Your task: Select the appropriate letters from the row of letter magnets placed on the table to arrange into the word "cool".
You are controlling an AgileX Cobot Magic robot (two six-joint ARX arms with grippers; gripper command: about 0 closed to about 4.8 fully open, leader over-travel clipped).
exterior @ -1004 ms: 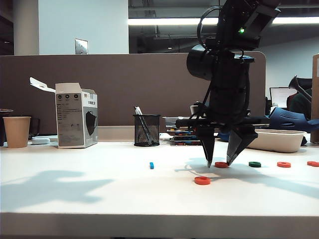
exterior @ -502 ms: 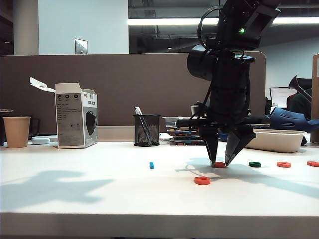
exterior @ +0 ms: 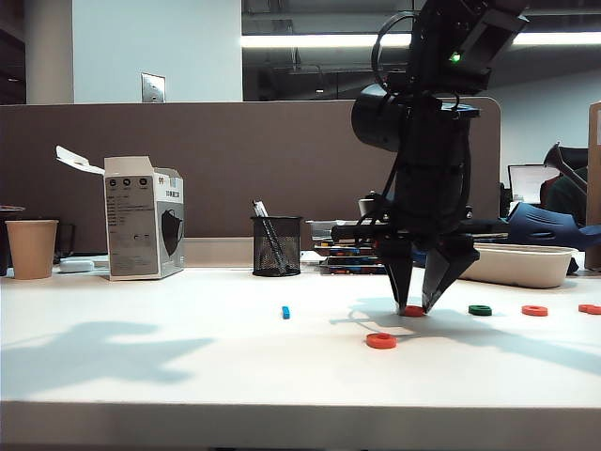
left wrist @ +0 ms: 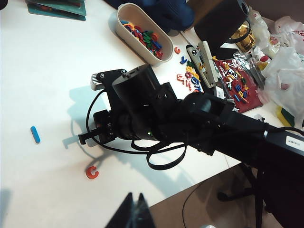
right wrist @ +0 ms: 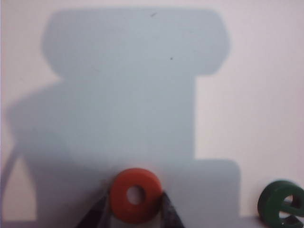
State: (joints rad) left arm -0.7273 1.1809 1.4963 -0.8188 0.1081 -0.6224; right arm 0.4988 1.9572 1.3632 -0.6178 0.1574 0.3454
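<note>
Ring [right wrist: 136, 195] pinched between right gripper [right wrist: 135, 209] jaws | left gripper [left wrist: 134, 213] jaws together (aloft)

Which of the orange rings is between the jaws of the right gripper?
The closed orange ring beside the green letter; the right gripper pinches it. The gapped C lies nearer the table's front edge.

Green letter [right wrist: 281, 205] and right gripper [right wrist: 137, 214] cut by frame edge

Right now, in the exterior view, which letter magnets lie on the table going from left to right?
Light-blue bar → orange C → orange ring between the right gripper fingertips → dark green letter → orange ring → orange piece at the frame edge. The left gripper hangs out of this view.
</note>
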